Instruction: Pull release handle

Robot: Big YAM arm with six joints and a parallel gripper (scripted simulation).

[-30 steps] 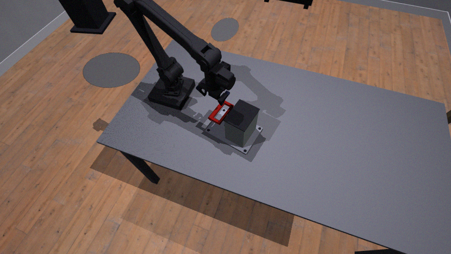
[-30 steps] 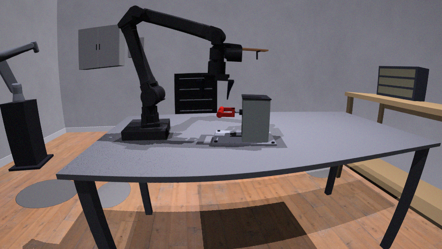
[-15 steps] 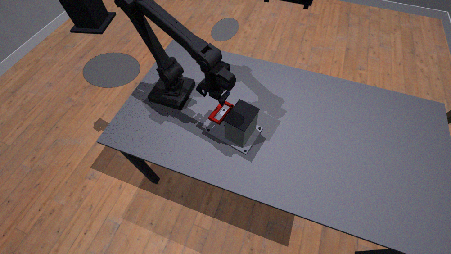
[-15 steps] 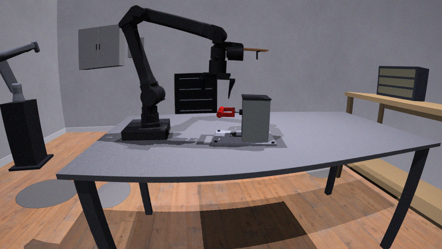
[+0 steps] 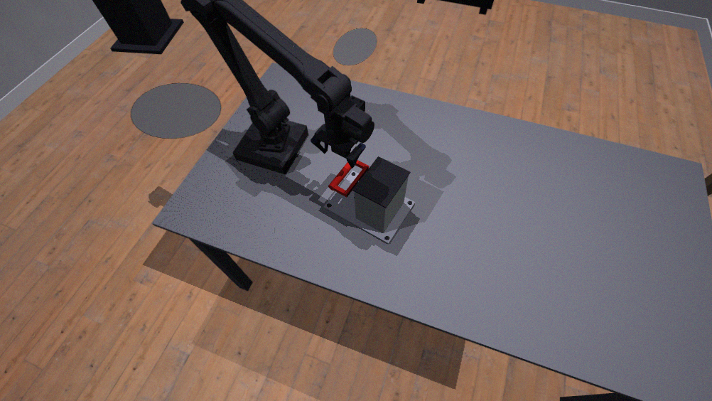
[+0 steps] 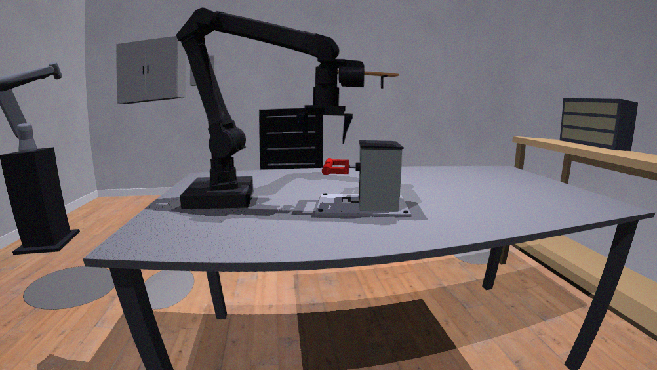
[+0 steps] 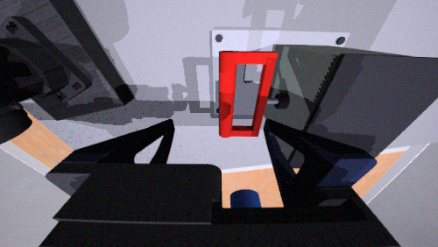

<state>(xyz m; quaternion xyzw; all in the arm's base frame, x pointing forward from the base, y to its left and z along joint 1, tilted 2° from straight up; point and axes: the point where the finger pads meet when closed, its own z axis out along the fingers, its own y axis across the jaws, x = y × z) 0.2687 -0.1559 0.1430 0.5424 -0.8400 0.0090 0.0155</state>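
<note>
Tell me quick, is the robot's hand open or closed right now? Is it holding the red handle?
Tool: open, holding nothing; it hangs above the red release handle and is not touching it.

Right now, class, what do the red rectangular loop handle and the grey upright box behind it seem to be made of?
Red rectangular loop handle: probably painted metal or hard plastic; even, slightly shiny red.
Grey upright box: looks like matt painted sheet metal, with flat grey-green walls, sharp edges and a dark lid. The look leaves both open.

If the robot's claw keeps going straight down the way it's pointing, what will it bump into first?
Probably the red release handle. The open gripper points down from above it, fingers either side. One finger hangs near the grey box, so that might touch too.
</note>
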